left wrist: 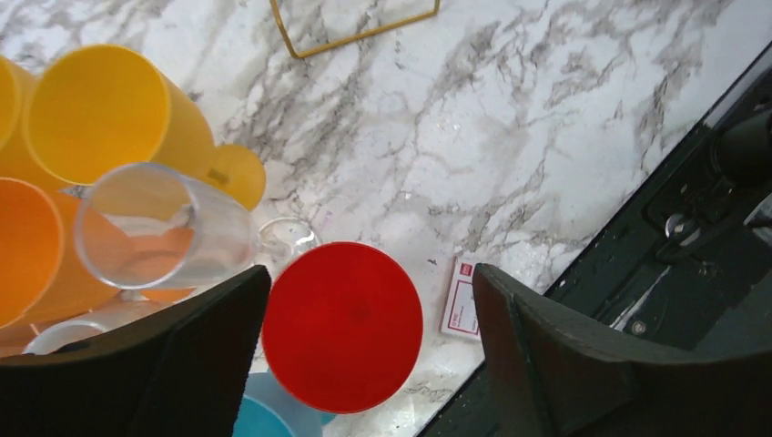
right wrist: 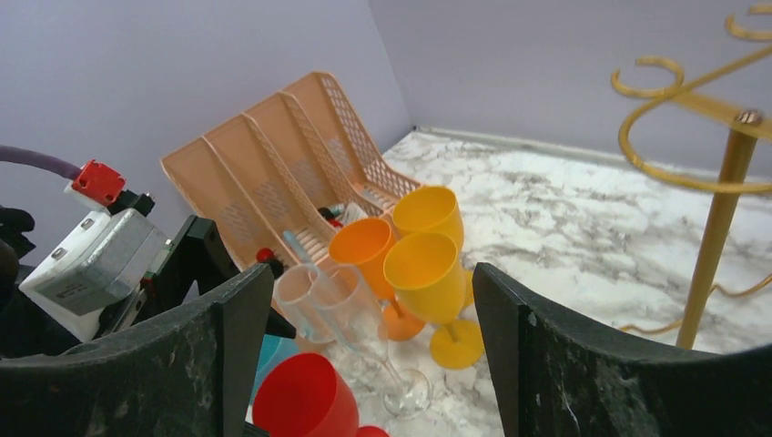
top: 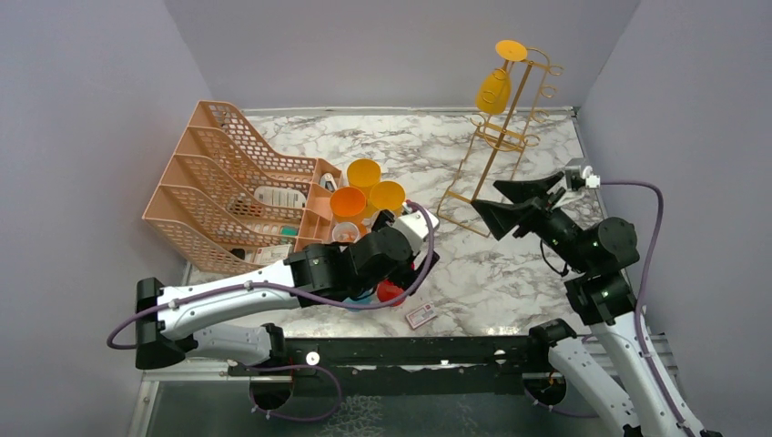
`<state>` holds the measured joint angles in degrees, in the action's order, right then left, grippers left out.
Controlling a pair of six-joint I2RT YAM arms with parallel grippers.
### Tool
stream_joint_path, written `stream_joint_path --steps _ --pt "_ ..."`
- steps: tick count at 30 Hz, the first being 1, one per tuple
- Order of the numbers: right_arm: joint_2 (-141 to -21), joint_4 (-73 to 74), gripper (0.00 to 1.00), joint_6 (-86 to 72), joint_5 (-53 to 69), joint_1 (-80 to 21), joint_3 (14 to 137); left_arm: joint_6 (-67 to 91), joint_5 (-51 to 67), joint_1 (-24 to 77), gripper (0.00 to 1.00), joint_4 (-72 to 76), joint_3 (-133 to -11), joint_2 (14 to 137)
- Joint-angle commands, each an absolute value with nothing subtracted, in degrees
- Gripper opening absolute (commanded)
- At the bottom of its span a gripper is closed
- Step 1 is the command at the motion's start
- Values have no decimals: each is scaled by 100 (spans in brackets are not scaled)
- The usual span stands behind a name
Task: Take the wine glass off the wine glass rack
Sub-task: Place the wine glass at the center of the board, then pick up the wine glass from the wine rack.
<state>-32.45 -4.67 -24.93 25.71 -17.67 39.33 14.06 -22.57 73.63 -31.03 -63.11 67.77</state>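
A yellow wine glass (top: 494,89) hangs upside down near the top of the gold wire wine glass rack (top: 506,137) at the back right. Part of the rack (right wrist: 719,182) shows at the right of the right wrist view. My right gripper (top: 512,204) is open and empty. It is in front of the rack's upper part and about level with the hanging glass. My left gripper (left wrist: 369,350) is open and empty. It hangs over a red glass (left wrist: 342,325) that stands on the table between its fingers.
A peach mesh organizer (top: 232,187) stands at the left. Beside it stand yellow glasses (top: 364,173), an orange glass (top: 348,202), clear flutes (right wrist: 364,319) and the red glass (top: 390,291). A small card (top: 421,316) lies near the front edge. Walls close in on three sides.
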Motion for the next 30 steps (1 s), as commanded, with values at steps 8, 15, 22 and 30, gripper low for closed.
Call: stream_joint_path --steps 8,15,22,30 --pt "-4259 -236 100 -1166 1958 -1767 5629 1265 -1841 5758 98 -2821 -7075 6201" --pt "-4144 -1953 100 -1342 1846 -1766 5108 1256 -481 4075 99 -2763 -7310 6234" --pt "-5554 90 100 -1233 -406 -1767 7138 1569 1303 1827 99 -2765 -7507 6407" --pt "-7224 1632 100 -536 -1526 -1732 9308 1479 130 1371 99 -2562 -6469 5483"
